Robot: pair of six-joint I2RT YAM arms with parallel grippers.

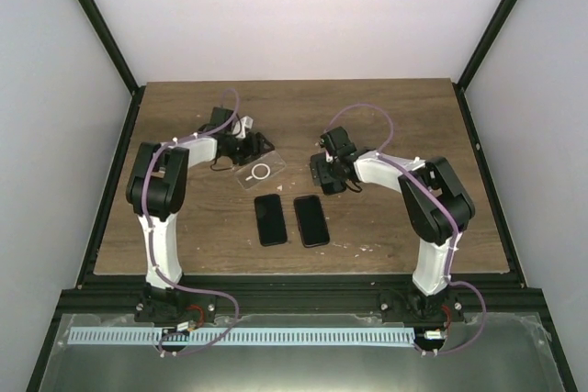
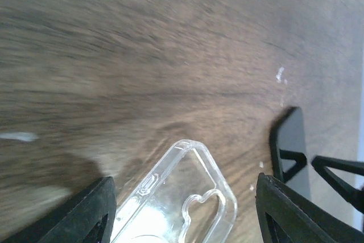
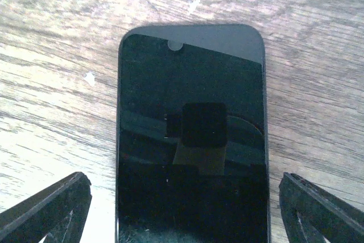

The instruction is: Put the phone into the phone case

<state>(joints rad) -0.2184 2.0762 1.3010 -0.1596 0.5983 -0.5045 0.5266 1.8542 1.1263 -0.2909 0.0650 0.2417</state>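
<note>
Starting at the left: shows the left tool [image 2: 185, 179] spread, one finger on either side of the clear phone case [image 2: 182, 203] and pinching nothing, with that case lying flat on the wooden worktop [image 1: 413, 126] towards the back middle. Moving right, finds two dark phones side by side, apart, just nearer than the case, both untouched, and a third phone behind them to the right, glossy face up between the spread fingers of the right tool [image 3: 183, 180], likewise gripping nothing. Reads as the pre-grasp stage, nothing inserted yet. Risks skidding the thin slab across the wood, or into its neighbour, if closed with so little edge to catch; risks flexing or flicking away the light case if squeezed on its thin walls; may jam a corner if brought in tilted or with the camera cut-out at the wrong end
</note>
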